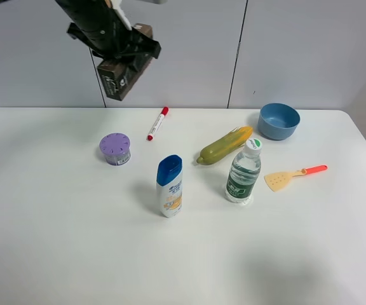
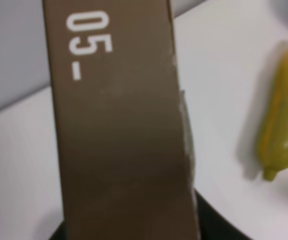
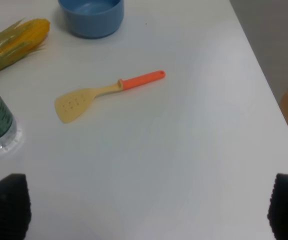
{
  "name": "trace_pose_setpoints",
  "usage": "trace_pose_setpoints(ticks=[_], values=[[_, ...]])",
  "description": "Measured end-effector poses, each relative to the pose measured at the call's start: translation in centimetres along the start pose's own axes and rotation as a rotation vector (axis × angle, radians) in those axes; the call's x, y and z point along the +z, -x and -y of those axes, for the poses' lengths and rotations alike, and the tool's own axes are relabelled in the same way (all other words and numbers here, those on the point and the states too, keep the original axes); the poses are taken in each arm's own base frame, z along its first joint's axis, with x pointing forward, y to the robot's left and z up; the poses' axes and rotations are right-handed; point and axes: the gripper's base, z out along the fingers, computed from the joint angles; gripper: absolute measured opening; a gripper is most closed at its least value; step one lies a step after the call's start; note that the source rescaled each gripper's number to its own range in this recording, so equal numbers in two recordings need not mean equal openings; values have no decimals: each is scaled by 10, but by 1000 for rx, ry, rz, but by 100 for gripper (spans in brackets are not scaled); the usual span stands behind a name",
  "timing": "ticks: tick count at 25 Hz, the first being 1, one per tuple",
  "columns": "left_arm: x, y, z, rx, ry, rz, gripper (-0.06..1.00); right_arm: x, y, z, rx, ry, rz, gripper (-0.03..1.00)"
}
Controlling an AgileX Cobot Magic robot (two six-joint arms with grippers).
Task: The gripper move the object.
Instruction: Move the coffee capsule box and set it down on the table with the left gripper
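My left gripper (image 1: 121, 46) is raised high above the table's back left part and is shut on the dark brown carton (image 1: 123, 74). The carton hangs tilted in the air in front of the wall, its lower printed end pointing down-left. In the left wrist view the carton (image 2: 124, 130) fills the middle, with white print "05-" on it, and hides most of the fingers. My right gripper (image 3: 144, 210) is open and empty above the table's right part. It does not show in the exterior high view.
On the white table (image 1: 56, 241) stand a purple round container (image 1: 115, 149), a shampoo bottle (image 1: 169, 186) and a water bottle (image 1: 243, 170). A red-and-white marker pen (image 1: 157, 122), a corn cob (image 1: 224, 145), a blue bowl (image 1: 279, 121) and a yellow spatula (image 1: 295, 176) lie around them.
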Motion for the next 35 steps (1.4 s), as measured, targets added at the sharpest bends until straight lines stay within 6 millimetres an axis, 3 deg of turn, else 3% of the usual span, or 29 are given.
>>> trace_pose_setpoints(ticks=[5, 9, 15, 22, 30, 35], values=[[-23, -34, -45, -153, 87, -14, 2, 0, 0, 0, 0, 0, 0, 100], [-25, -80, -68, -208, 104, 28, 2, 0, 0, 0, 0, 0, 0, 100], [7, -153, -73, -367, 62, -42, 2, 0, 0, 0, 0, 0, 0, 100], [32, -217, -65, -447, 46, -105, 2, 0, 0, 0, 0, 0, 0, 100], [39, -247, -62, -452, 51, -102, 2, 0, 0, 0, 0, 0, 0, 100], [40, -252, -55, -354, 39, -110, 2, 0, 0, 0, 0, 0, 0, 100]])
